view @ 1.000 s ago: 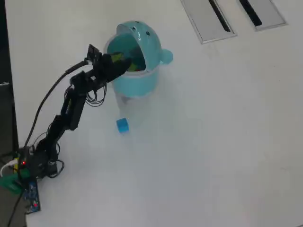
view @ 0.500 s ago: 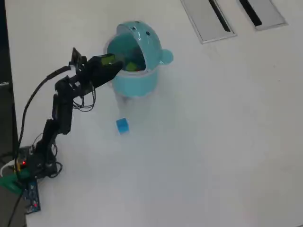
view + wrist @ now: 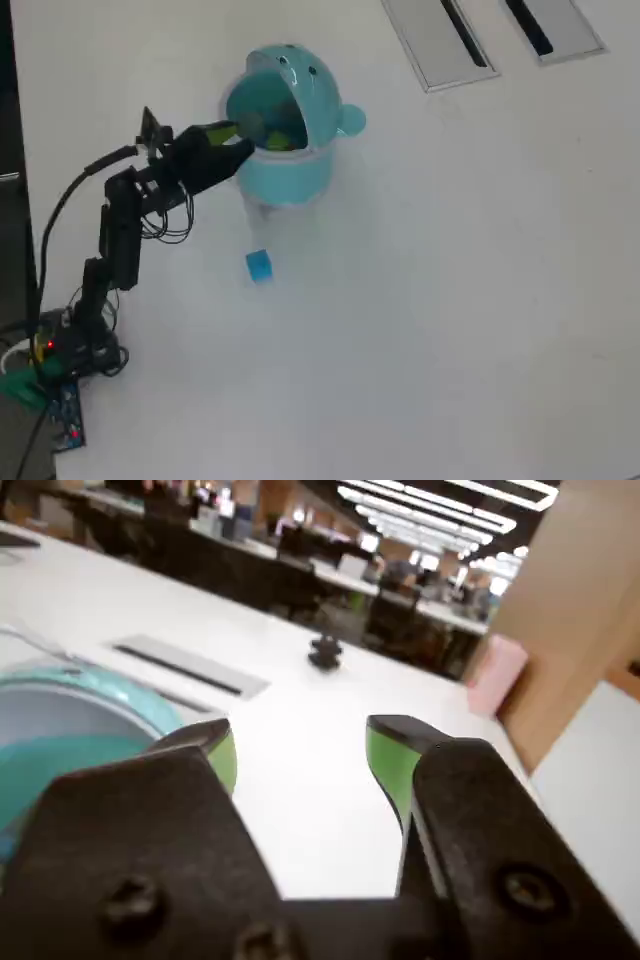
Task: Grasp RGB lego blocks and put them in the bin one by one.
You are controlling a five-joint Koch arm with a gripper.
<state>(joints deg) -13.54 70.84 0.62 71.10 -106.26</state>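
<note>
White tabletop in a lit office carries the bin; end effector gapes empty.

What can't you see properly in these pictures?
- Inside of the bin: in the overhead view its lid and shadow hide most of it. A yellow-green bit shows; a red block cannot be made out.
- Blue block: outside the wrist view.
- Bin in the wrist view: cut by the left edge and covered by the gripper.
- Small dark thing on the table: too blurred to name.
</note>
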